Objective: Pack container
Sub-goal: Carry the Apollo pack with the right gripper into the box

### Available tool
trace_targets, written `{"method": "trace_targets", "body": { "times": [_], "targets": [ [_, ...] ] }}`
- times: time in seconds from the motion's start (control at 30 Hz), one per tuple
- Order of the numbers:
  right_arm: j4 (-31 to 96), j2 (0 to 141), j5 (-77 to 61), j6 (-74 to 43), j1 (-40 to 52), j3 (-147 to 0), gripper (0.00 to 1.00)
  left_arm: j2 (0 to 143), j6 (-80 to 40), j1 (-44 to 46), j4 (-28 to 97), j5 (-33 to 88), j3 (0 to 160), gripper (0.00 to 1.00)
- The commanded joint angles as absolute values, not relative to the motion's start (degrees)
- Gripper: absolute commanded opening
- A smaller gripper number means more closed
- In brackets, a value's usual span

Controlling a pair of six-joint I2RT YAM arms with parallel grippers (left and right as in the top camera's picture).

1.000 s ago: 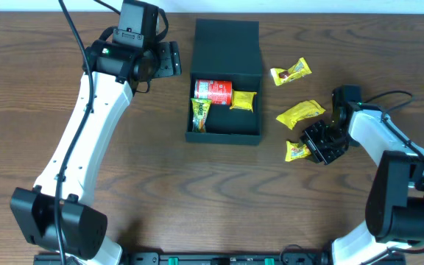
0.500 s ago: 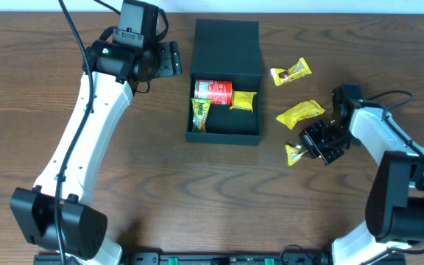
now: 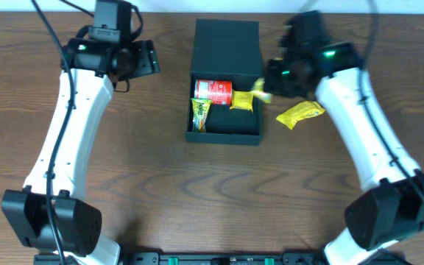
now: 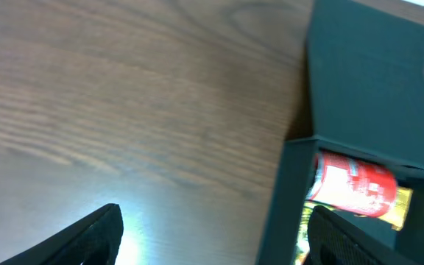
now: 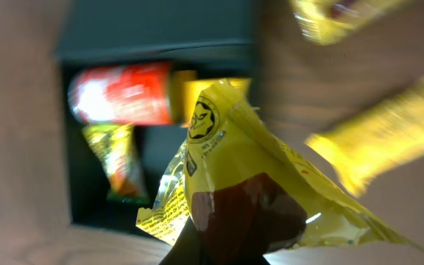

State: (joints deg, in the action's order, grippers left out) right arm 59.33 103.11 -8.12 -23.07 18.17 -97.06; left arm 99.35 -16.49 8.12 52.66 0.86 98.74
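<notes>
The dark teal container (image 3: 224,135) lies open in the middle of the table, its lid (image 3: 227,46) flat behind it. Inside are a red can (image 3: 212,91), a yellow packet (image 3: 243,101) and a green-yellow packet (image 3: 199,115). My right gripper (image 3: 268,82) is at the box's right rim, shut on a yellow snack packet (image 5: 252,151) that fills the right wrist view, above the box's wall (image 5: 153,29). My left gripper (image 3: 148,60) is open and empty left of the lid. In its wrist view the gripper (image 4: 212,239) is over bare wood beside the box (image 4: 278,199).
A yellow packet (image 3: 300,112) lies on the table right of the box and also shows in the right wrist view (image 5: 389,132). Another yellow packet (image 5: 337,11) shows at the top of that view. The image is motion-blurred around the right arm.
My right arm has swung from the table's right side up and left to the box's right rim, carrying a yellow packet. My left arm has shifted a little to the left.
</notes>
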Motion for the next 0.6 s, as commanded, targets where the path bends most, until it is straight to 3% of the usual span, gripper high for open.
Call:
{"method": "trace_targets", "body": {
  "times": [0.0, 0.2, 0.57],
  "targets": [
    [58.1, 104.2, -2.6, -15.6, 24.1, -97.6, 0.02, 99.7, -16.5, 6.1, 54.0, 0.0, 98.6, 0.81],
    [59.8, 110.8, -2.6, -12.5, 29.0, -97.9, 0.01, 99.7, -16.3, 5.5, 55.7, 0.0, 98.6, 0.81],
    [65.3, 119.0, -7.0, -11.6, 29.4, -106.5, 0.02, 99.7, -16.3, 5.5, 55.7, 0.0, 98.6, 0.82]
  ]
}}
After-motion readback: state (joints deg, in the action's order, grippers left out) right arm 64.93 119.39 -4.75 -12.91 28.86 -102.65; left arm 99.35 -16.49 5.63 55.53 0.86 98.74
